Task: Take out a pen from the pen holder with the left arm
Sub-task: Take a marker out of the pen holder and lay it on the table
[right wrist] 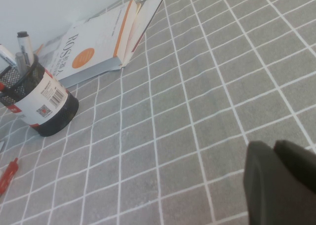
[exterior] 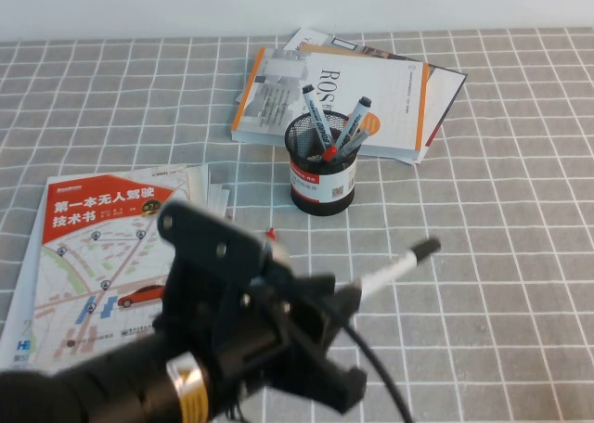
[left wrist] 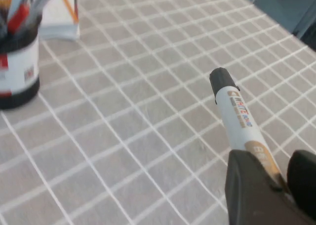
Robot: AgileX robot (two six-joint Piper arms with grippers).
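Left gripper [left wrist: 279, 178], at 6 o'clock from pen holder [exterior: 322, 184], grips pen [exterior: 397, 268] clear of it, so extraction looks complete; right gripper [right wrist: 281, 180], closed, parked over tablecloth [right wrist: 197, 111].

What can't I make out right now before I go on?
- The pen in the left gripper: its rear end is hidden between the fingers, left wrist view.
- The red thing on the table: the left arm covers most of it, high view.
- The right gripper: cut off at the corner of its wrist view, over the table; absent from the high view.

Even, bright light, soft shadows; left wrist view blurs the pen holder [left wrist: 19, 72].
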